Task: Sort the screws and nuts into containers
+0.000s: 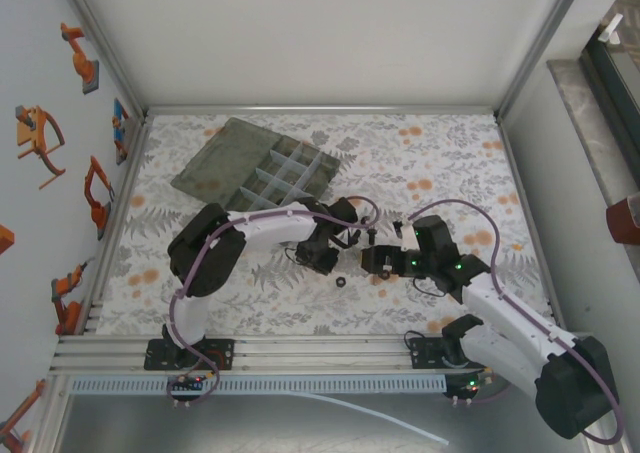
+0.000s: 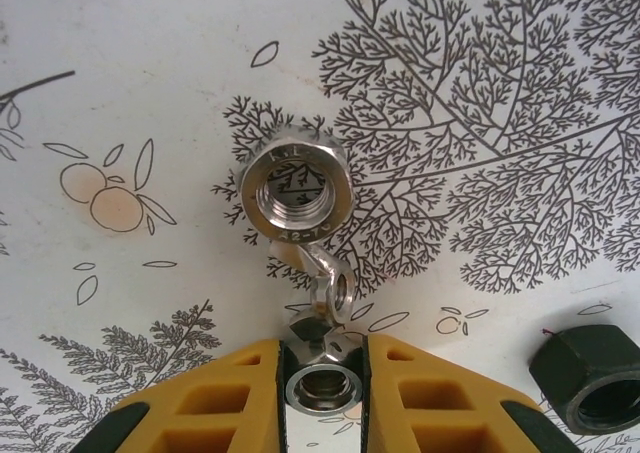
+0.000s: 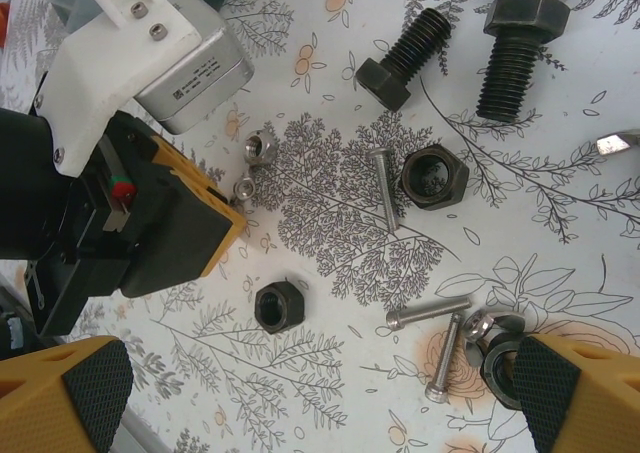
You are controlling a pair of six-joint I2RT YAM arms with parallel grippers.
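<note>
Flowery tabletop (image 1: pixel 440 153), with the containers (image 1: pixel 290 173) up at 11 o'clock in the top view. Got the right fingers (image 3: pixel 75 393) spread wide on nothing, and the left fingers (image 2: pixel 200 408) pinched narrow on a small silver nut (image 2: pixel 322 385) mid-tabletop, 5 o'clock of the containers. Would check for a square pinch across the flats, then lift straight up, clear of the black nut (image 2: pixel 590 373) at 3, the bigger silver nut (image 2: pixel 295 191) at 12 and the tilted little nut (image 2: pixel 335 288) just beside it. Then swing to 11 and drop it in. Leave the screws (image 3: pixel 384 185) for later.
</note>
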